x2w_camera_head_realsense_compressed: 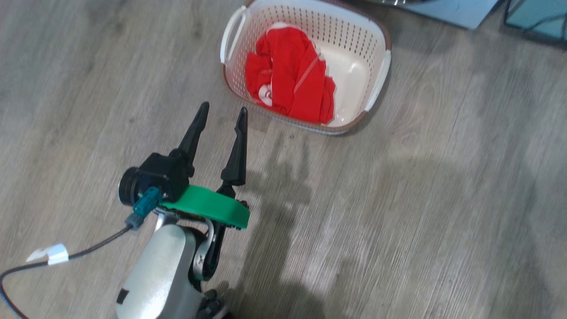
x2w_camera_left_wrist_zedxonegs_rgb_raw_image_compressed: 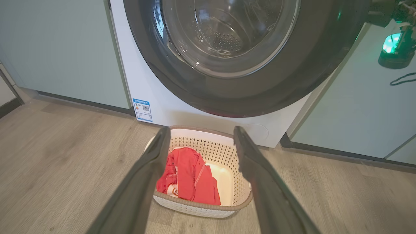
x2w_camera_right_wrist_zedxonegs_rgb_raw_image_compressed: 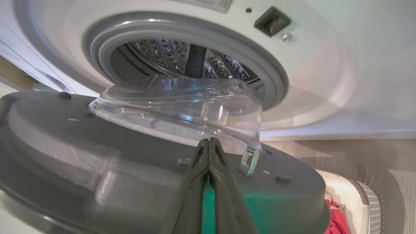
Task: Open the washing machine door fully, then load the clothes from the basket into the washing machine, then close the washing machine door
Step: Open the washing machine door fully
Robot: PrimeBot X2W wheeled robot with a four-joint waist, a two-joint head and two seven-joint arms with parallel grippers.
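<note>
Our left end effector (x2w_camera_head_realsense_compressed: pixel 223 107), fingers spread, aims straight at the clothes (x2w_camera_head_realsense_compressed: pixel 290 75) ahead; right end effector (x2w_camera_right_wrist_zedxonegs_rgb_raw_image_compressed: pixel 209 141), pinched closed, sits at the washing machine door (x2w_camera_right_wrist_zedxonegs_rgb_raw_image_compressed: pixel 65 146).

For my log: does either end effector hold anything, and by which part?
Nothing is held: left end effector is open, right end effector is shut empty at the washing machine door.

Head camera: high, facing steeply down at the floor (x2w_camera_head_realsense_compressed: pixel 398 199), the basket (x2w_camera_head_realsense_compressed: pixel 341 31) near the top edge. Left wrist camera: low, aimed along the left gripper (x2w_camera_left_wrist_zedxonegs_rgb_raw_image_compressed: pixel 201 130) at the washing machine door (x2w_camera_left_wrist_zedxonegs_rgb_raw_image_compressed: pixel 247 94) — middle range. Right wrist camera: very close against that door's inner face, facing the drum (x2w_camera_right_wrist_zedxonegs_rgb_raw_image_compressed: pixel 169 55). All three share the basket.
</note>
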